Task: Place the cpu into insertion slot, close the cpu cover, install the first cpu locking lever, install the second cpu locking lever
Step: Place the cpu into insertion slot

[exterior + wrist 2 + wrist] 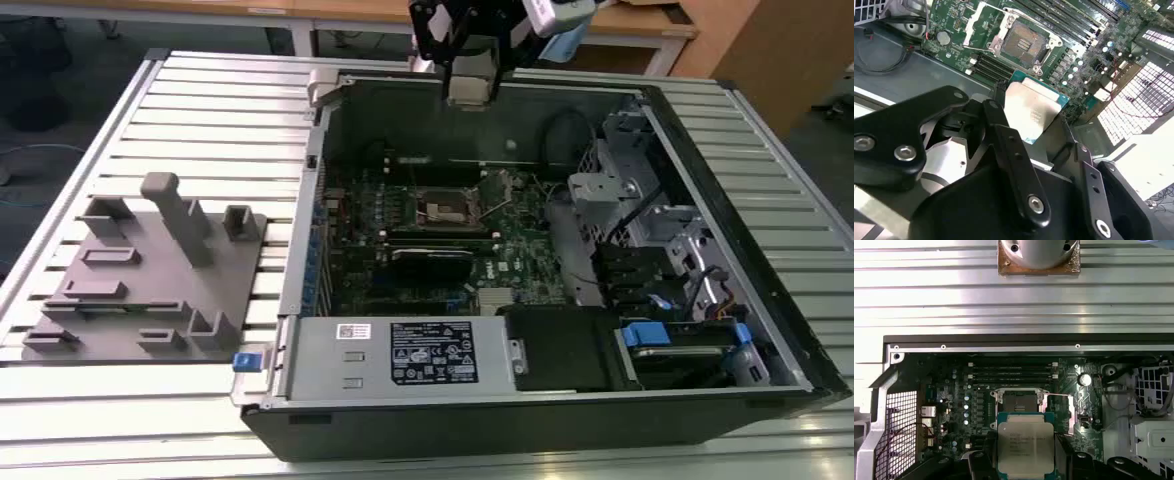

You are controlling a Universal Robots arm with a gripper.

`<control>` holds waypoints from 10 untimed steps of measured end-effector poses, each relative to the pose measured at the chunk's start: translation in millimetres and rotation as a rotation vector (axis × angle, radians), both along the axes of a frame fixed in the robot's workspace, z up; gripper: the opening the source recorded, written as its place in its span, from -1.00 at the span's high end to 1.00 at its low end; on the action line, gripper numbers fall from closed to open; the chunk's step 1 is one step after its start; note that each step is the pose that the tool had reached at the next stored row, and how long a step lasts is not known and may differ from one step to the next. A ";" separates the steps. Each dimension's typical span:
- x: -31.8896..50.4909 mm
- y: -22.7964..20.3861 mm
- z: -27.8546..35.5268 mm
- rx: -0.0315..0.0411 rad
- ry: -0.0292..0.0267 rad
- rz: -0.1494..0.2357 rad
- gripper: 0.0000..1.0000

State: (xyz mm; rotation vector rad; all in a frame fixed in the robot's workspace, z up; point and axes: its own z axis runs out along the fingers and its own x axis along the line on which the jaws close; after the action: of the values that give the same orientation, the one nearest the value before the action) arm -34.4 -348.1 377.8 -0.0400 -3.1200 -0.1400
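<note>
My gripper (469,82) hangs above the far wall of the open computer case, shut on the cpu (1025,445). The cpu is a flat square chip with a silver-grey top and green edge, seen in both wrist views (1031,112) between the black fingers (1004,137). On the motherboard below lies the insertion slot (445,208), a square socket with a golden-brown contact field, uncovered and with nothing in it (1024,45) (1019,402). The cpu cover (975,24), a silver frame, stands folded back beside the slot. The chip is well above the slot and apart from it.
The case (320,200) lies open on a slatted aluminium table (200,110). A grey fixture block (147,270) sits at the exterior view's left. A power supply (400,355) fills the case's near side; drive bays and cables (654,250) line the right.
</note>
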 end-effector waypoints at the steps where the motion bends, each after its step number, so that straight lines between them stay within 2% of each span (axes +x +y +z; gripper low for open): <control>1: 0.0 0.0 0.0 0.0001 0.0000 0.000 -0.08; 6: 0.0 0.0 -0.3 0.0000 0.0000 0.000 -0.08; 10: 0.0 0.0 -2.9 0.0001 0.0000 0.000 -0.08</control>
State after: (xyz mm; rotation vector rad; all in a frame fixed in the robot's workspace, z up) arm -34.4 -348.1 374.8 -0.0400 -3.1200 -0.1401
